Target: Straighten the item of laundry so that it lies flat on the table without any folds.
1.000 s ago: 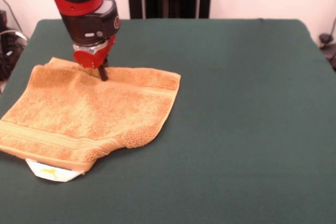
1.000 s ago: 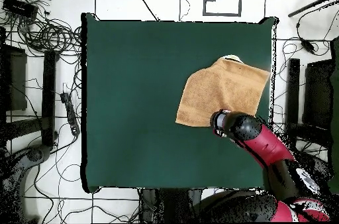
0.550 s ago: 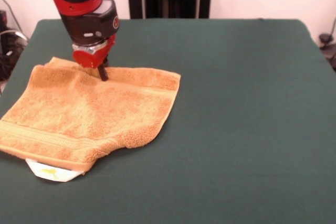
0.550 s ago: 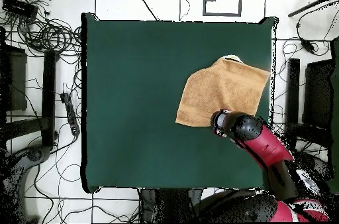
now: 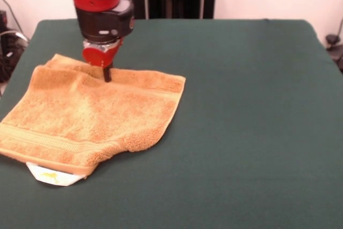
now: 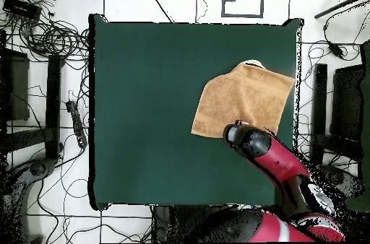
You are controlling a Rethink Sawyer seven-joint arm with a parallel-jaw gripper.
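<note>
The orange-tan towel (image 5: 96, 116) lies near one side of the green table (image 5: 246, 105), folded over, with its thick folded edge toward the camera. A stripe band runs along its near edge, and a white tag (image 5: 51, 175) sticks out below the near corner. My gripper (image 5: 107, 73) comes straight down on the towel's far edge, its dark fingers closed together into a narrow tip that pinches the cloth; a small ridge rises beside it. In the overhead view the towel (image 6: 246, 97) sits by the table's right edge with the gripper (image 6: 233, 133) over its lower edge.
The towel's side overhangs or meets the table edge (image 5: 10, 84) in the front view. Cables and stands (image 6: 43, 39) lie on the floor around the table (image 6: 144, 111). The arm (image 6: 278, 162) reaches in from the lower right in the overhead view.
The gripper has turned a little in the front view. The towel's far edge and far left corner have moved slightly with it, raising a small wrinkle.
</note>
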